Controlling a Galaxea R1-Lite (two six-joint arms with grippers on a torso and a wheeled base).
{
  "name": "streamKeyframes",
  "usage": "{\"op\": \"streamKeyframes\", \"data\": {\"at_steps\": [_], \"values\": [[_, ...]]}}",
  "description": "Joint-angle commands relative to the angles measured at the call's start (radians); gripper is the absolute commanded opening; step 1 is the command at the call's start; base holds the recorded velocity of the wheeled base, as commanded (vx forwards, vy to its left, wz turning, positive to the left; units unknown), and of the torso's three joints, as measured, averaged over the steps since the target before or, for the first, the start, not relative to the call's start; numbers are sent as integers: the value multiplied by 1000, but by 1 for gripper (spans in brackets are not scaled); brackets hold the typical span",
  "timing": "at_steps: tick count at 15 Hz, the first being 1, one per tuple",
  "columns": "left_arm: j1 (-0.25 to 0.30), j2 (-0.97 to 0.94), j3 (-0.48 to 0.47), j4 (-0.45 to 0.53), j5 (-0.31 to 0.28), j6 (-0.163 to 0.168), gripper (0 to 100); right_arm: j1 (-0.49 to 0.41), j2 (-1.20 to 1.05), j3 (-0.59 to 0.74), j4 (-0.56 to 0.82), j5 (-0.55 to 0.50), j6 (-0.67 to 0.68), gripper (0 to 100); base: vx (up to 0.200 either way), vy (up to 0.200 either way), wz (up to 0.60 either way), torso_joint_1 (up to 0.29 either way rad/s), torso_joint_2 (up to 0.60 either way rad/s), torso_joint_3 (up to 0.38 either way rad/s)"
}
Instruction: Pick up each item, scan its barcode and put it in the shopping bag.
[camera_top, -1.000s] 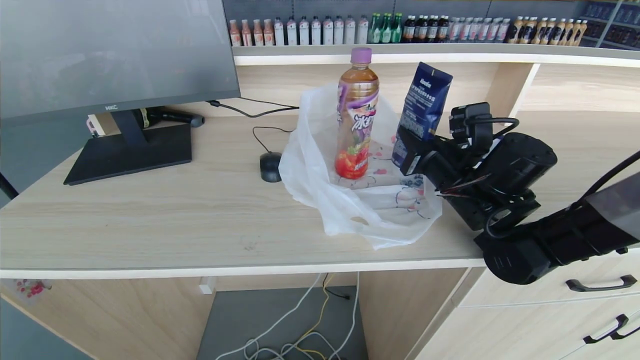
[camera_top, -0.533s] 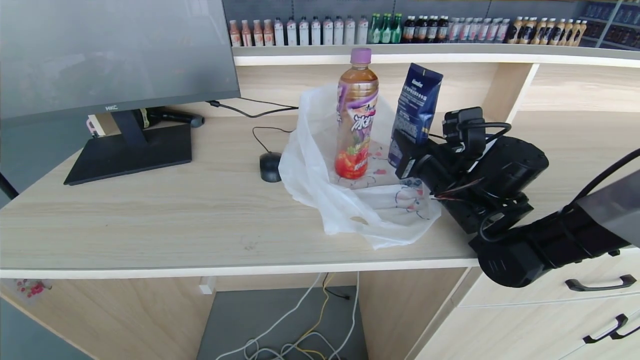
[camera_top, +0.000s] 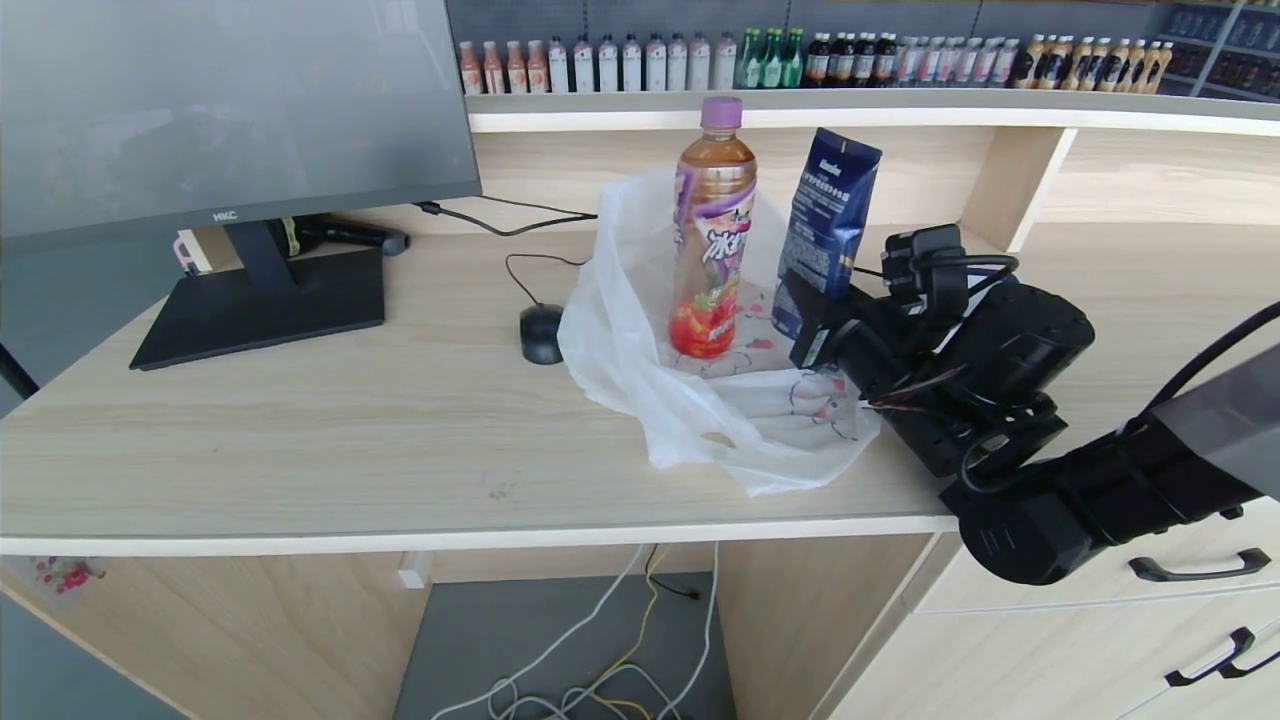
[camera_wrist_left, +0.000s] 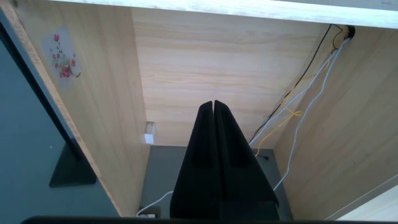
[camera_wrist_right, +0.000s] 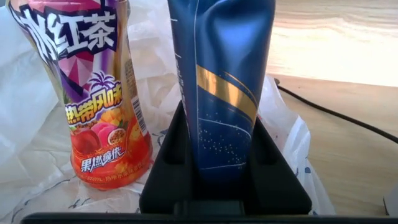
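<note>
Hanging below the counter (camera_top: 300, 450), the left gripper (camera_wrist_left: 214, 106) points at the wooden panel (camera_wrist_left: 205, 62) and loose cables (camera_wrist_left: 298, 118) under it. Its two fingers are pressed flat together with nothing between them. On the counter top, in the head view, one monitor (camera_top: 230, 100) stands at the far left. One mouse (camera_top: 541, 333) lies at about 3 o'clock from its base. Next comes the one white shopping bag (camera_top: 620, 360), slumped open on the wood, with one tea bottle (camera_top: 712, 230) upright on its plastic, purple cap on. At the bottle's 3 o'clock, just beside it but not touching, is one blue pouch (camera_top: 830, 210). It is upright with a slight lean, its lower part clamped between the fingers of the right gripper (camera_top: 812, 325). The right arm comes in from the bag's 4 o'clock, low over the counter edge, with the gripper aimed toward 10 o'clock at the bag's right rim. Whether the pouch's foot touches the bag is hidden by the gripper. A row of bottles (camera_top: 800, 60) lines the shelf behind.
</note>
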Motion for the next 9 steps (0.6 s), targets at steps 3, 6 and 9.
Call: {"op": "streamKeyframes", "data": {"at_steps": [3,6,9], "values": [[0,0,0,0,0,0,0,-2,-4,2,0,-1,7,100,0,0,0,0,0,0],[0,0,0,0,0,0,0,0,-17,7,0,-7,21,100,0,0,0,0,0,0],[0,0,0,0,0,0,0,0,-24,19,0,-7,19,100,0,0,0,0,0,0]]}}
